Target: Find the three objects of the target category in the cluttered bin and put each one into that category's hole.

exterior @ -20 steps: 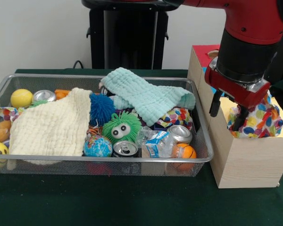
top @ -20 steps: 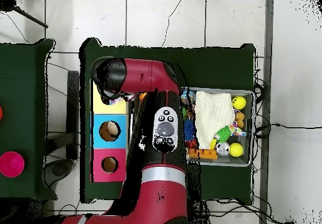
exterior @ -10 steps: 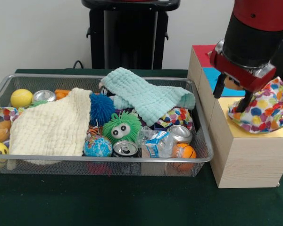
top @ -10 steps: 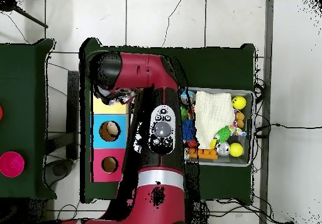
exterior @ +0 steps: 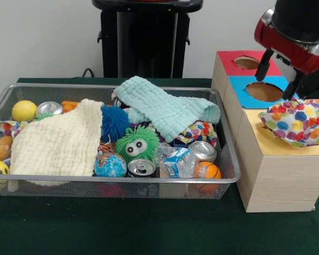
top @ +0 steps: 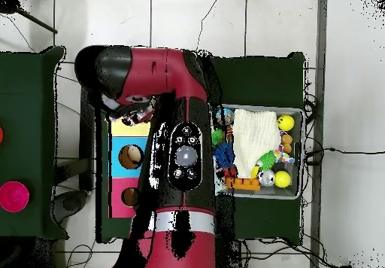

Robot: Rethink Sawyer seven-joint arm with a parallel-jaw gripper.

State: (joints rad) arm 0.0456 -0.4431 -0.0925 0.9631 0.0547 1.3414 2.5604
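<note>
Gripper (exterior: 280, 74) raised above the wooden sorting box (exterior: 274, 180), fingers parted and empty, nothing between them. Polka-dot cloth (exterior: 297, 123) lying crumpled on the yellow section of the box top, just below the gripper and slightly toward the box's outer end, apparently covering that section's hole; not pushed through, as far as can be judged. Blue section's hole (exterior: 264, 91) just beyond the gripper; red section (exterior: 244, 61) beyond it.

Wire bin (exterior: 122, 183) off to the gripper's side across the surface, well apart. Remaining cloths in it: a cream cloth (exterior: 58, 141) at the end farthest from the gripper, a mint cloth (exterior: 167, 109) draped nearer, long axis running diagonally toward the box. A second polka-dot piece (exterior: 202, 129) showing under the mint cloth's near end, possibly another cloth; too little visible to confirm. Mint cloth the closest reach.

Overhead view: arm masks part of the box; gripper not separable there.
</note>
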